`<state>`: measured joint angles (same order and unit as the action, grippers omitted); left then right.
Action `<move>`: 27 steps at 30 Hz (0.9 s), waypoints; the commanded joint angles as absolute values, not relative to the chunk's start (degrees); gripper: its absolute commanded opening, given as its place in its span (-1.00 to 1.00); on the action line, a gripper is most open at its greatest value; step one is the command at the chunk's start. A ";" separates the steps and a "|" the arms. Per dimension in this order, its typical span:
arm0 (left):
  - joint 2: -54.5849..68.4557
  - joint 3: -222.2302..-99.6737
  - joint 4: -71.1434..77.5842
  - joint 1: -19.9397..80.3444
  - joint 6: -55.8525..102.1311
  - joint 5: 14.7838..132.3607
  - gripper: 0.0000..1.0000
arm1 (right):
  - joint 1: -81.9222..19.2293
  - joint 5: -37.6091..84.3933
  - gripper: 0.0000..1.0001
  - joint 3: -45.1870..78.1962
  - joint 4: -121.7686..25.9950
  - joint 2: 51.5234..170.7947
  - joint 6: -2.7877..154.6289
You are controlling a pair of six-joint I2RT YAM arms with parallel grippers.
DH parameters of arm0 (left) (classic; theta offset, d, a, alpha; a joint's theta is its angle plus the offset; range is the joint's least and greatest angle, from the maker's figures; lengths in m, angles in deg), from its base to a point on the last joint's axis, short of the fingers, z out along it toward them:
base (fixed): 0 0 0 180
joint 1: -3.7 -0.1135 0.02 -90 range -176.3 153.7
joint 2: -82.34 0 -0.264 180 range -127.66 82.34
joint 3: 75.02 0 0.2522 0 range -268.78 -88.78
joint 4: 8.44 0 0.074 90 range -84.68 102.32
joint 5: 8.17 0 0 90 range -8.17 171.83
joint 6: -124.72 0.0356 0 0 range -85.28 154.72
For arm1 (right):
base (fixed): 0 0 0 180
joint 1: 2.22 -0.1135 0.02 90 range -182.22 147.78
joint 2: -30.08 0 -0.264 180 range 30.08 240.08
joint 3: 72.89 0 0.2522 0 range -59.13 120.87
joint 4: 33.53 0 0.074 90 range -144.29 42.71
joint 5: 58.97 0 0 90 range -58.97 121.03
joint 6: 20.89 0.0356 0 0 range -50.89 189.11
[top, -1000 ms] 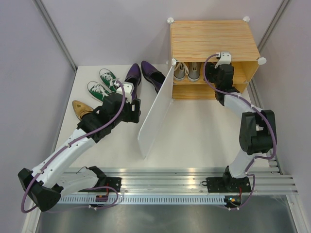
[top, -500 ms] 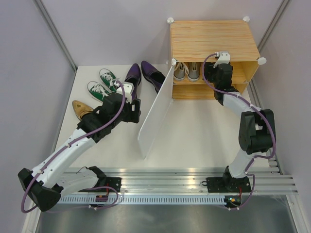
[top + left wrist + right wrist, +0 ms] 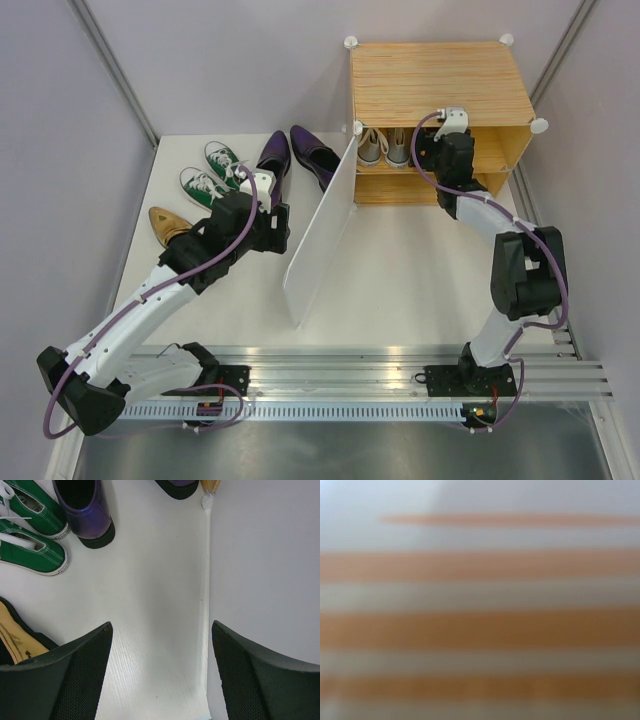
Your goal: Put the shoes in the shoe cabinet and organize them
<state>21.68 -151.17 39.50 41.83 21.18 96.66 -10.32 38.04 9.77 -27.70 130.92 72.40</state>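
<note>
The bamboo-grain shoe cabinet (image 3: 440,80) stands at the back right, its white door panel (image 3: 322,225) swung open. Two grey sneakers (image 3: 383,147) sit on its upper shelf. Green sneakers (image 3: 215,172), two purple dress shoes (image 3: 272,153) and one gold shoe (image 3: 168,222) lie on the table at the left. My left gripper (image 3: 160,680) is open and empty over bare table, between the gold shoe (image 3: 15,642) and the door panel (image 3: 265,570). My right gripper (image 3: 440,150) reaches into the cabinet's front; its fingers are hidden, and the right wrist view is only blurred orange and grey stripes.
The green sneakers (image 3: 30,555) and a purple shoe (image 3: 85,510) lie just ahead and left of the left fingers. Grey walls close in the table on both sides. A metal rail (image 3: 350,365) runs along the near edge.
The right wrist has shifted slightly left at the cabinet's upper shelf. The left arm and the shoes have not moved.
</note>
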 commanded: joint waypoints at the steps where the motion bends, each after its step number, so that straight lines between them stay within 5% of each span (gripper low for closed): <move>1: 21.78 -151.10 38.63 42.11 23.64 95.90 0.67 | -11.36 33.14 0.77 7.67 -33.58 130.36 74.82; 13: 21.87 -151.10 38.55 42.20 23.64 95.54 0.67 | -10.13 35.52 0.78 0.20 -31.65 124.13 78.86; 16: 21.96 -151.10 38.55 42.20 23.64 95.54 0.67 | -10.22 35.69 0.64 -2.17 -29.72 122.02 80.17; 21: 22.14 -151.10 38.55 42.20 23.65 95.37 0.67 | -9.69 38.41 0.05 -2.00 -28.31 122.62 81.93; 27: 22.14 -151.10 38.55 42.29 23.73 95.46 0.67 | -8.29 38.86 -0.08 1.07 -27.43 125.70 84.14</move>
